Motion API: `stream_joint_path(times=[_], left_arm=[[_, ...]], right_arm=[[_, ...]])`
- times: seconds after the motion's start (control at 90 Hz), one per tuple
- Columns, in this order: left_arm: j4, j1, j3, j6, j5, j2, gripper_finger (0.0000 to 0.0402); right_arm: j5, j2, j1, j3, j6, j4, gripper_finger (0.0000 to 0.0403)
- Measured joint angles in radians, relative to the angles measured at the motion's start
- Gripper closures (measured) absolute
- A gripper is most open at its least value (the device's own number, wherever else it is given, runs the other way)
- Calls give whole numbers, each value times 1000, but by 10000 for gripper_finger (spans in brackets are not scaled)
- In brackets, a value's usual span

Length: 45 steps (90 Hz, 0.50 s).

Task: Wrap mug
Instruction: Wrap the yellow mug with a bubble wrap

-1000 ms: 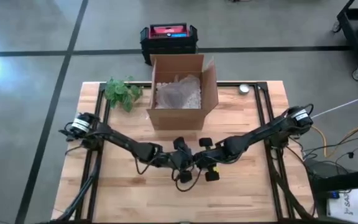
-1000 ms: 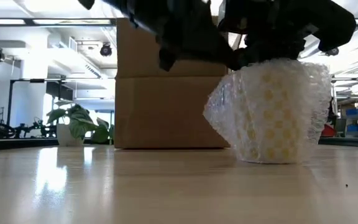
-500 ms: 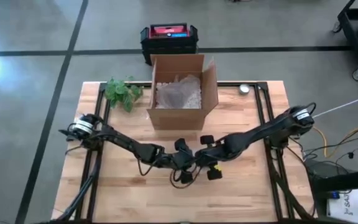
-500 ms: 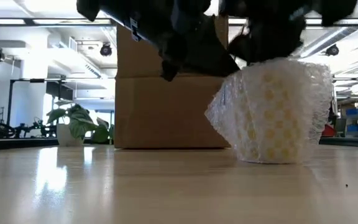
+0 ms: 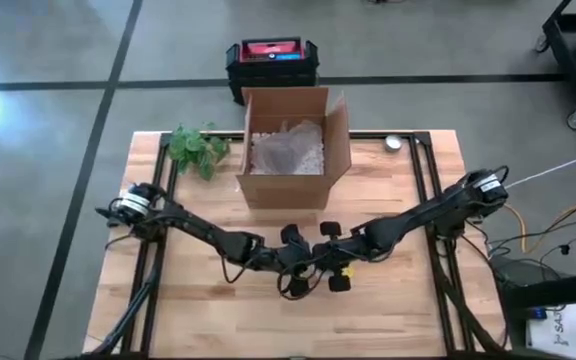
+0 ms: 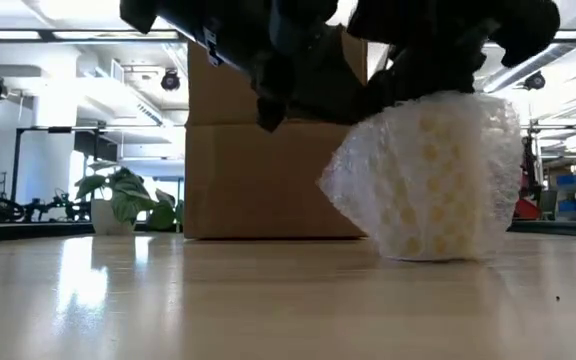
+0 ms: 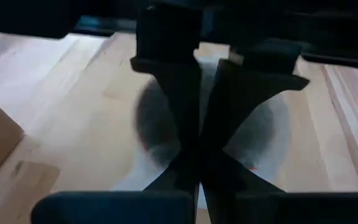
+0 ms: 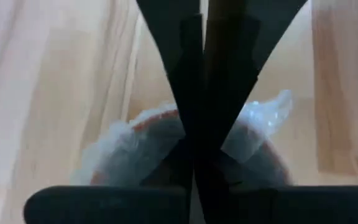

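1. High view: we see the left gripper [image 5: 296, 268] and the right gripper [image 5: 326, 262] meet over the middle of the tabletop [image 5: 198, 310], just in front of the cardboard box [image 5: 288, 150]; the mug itself is hidden beneath them. We count two arms, one box with packing fill inside, one potted plant [image 5: 196, 148], one small round object [image 5: 394, 143] near the far right edge and one dark crate [image 5: 271, 62] on the floor beyond.

2. Low view: the mug [image 6: 438, 180], yellow-checked and swathed in bubble wrap [image 6: 353, 185], stands upright on the tabletop with both grippers bearing on its top. One loose flap juts out to the side; we judge the step in hand is folding the wrap's open end down into the rim, best done with one gripper pinning the top while the other tucks, so the mug does not tip.

3. Left wrist view: the jaws are clenched tip to tip above the blurred wrapped mug; we cannot tell whether film is caught between them.

4. Right wrist view: the jaws are pressed together too, directly over crumpled wrap at the mug's top, and any pinched film is hidden.
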Motion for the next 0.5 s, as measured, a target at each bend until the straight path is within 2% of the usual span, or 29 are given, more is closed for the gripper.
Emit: stream_joint_path(times=[0.5], left_arm=[[25, 2, 0, 7, 2, 3, 402]], right_arm=[[-32, -5, -2, -53, 26, 5, 403]])
